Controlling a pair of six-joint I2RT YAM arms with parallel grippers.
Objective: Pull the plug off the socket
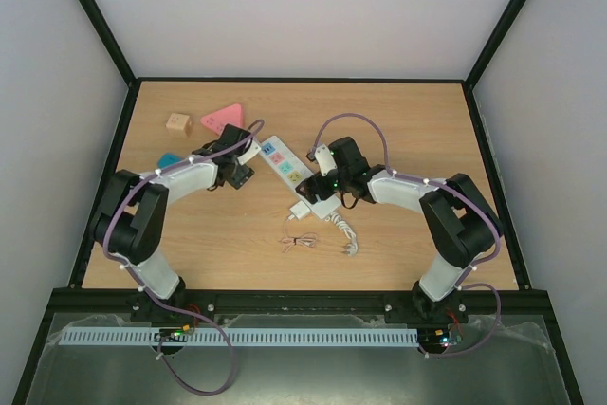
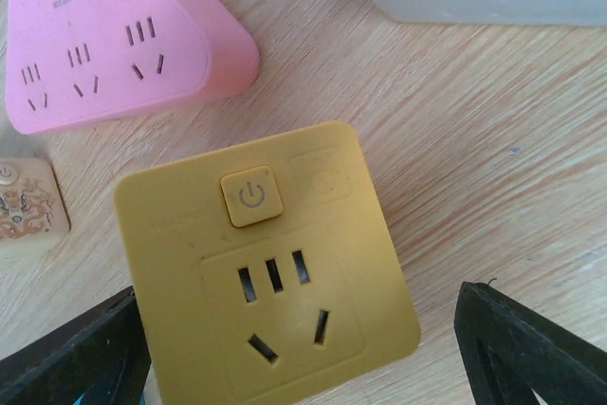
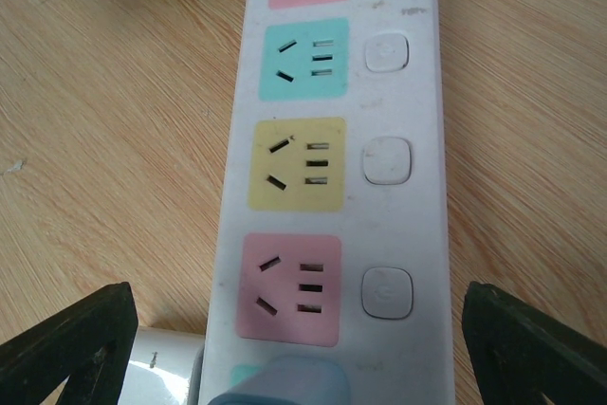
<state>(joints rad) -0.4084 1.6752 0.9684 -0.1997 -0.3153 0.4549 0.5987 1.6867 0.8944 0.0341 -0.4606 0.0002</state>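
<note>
The socket [image 1: 287, 162] is a long white strip with blue, pink and yellow outlet patches [image 3: 327, 168], lying diagonally mid-table. The plug [image 1: 301, 208], a small white box, sits against the strip's near end, and its thin pinkish cable [image 1: 299, 242] is bundled in front. In the right wrist view its white body [image 3: 161, 372] shows at the bottom left. A pale blue-grey piece [image 3: 285, 384] covers the nearest outlet; I cannot tell whether any pins are in. My right gripper [image 1: 318, 182] [image 3: 303, 358] hangs open astride the strip. My left gripper [image 1: 237, 174] [image 2: 299, 358] is open over a yellow block.
The yellow square outlet block [image 2: 266, 272] lies between the left fingers. A pink triangle [image 1: 220, 120] [image 2: 104, 35], a tan cube [image 1: 178, 123] [image 2: 28, 201] and a blue piece [image 1: 169, 159] lie at the back left. The strip's thick white cord [image 1: 346, 234] curls near the front.
</note>
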